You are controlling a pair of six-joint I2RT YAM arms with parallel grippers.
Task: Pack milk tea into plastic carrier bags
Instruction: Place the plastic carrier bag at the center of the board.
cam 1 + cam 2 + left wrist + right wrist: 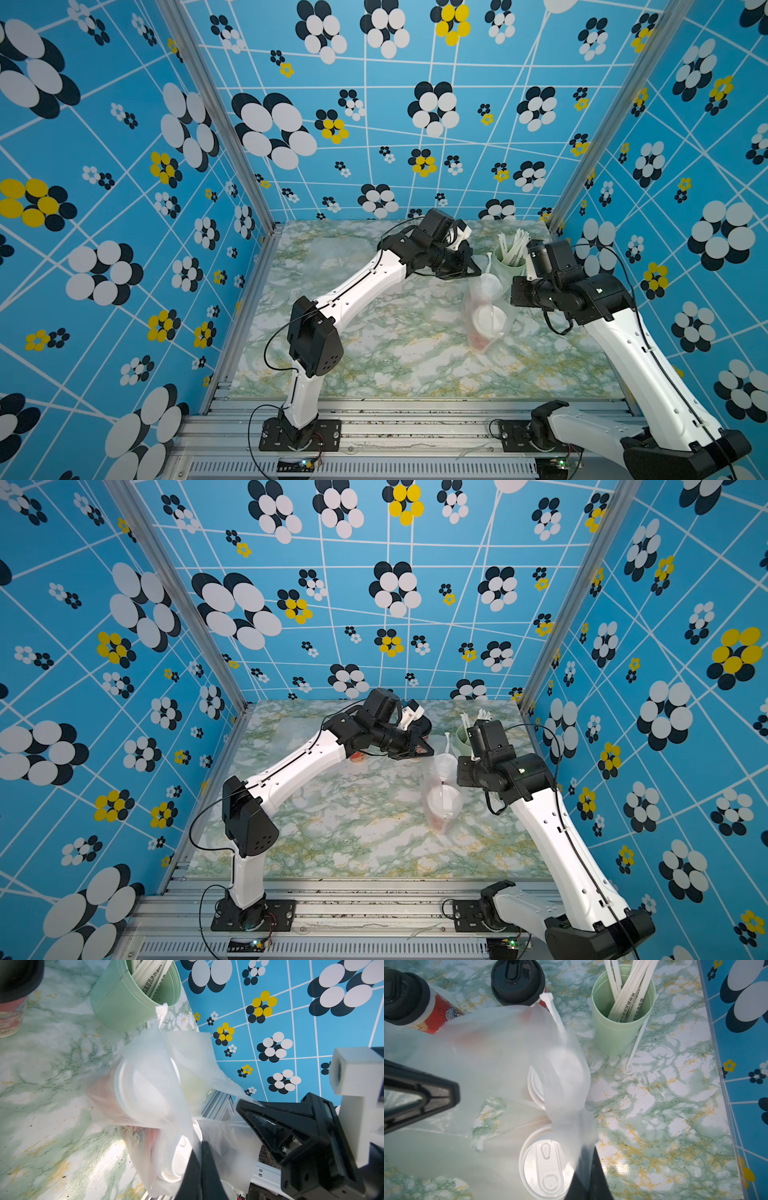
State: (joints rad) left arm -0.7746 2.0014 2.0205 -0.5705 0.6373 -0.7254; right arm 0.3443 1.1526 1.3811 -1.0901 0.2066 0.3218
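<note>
Right wrist: one bag (488,1043) holds two white-lidded cups (546,1169); left claw (200,1167) and right claw (588,1178) clamp it.

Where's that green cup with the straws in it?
In both top views the green cup stands toward the far right corner of the table, just behind the bagged white-lidded cups.

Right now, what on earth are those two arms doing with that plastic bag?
Two robot arms are packing milk tea. The left claw and the right claw are both shut on the top of one plastic carrier bag, each pinching its thin film. Two white-lidded cups are already inside it. Two black-lidded cups stand outside the bag on the marble table, not yet packed, near a green cup of straws.
</note>
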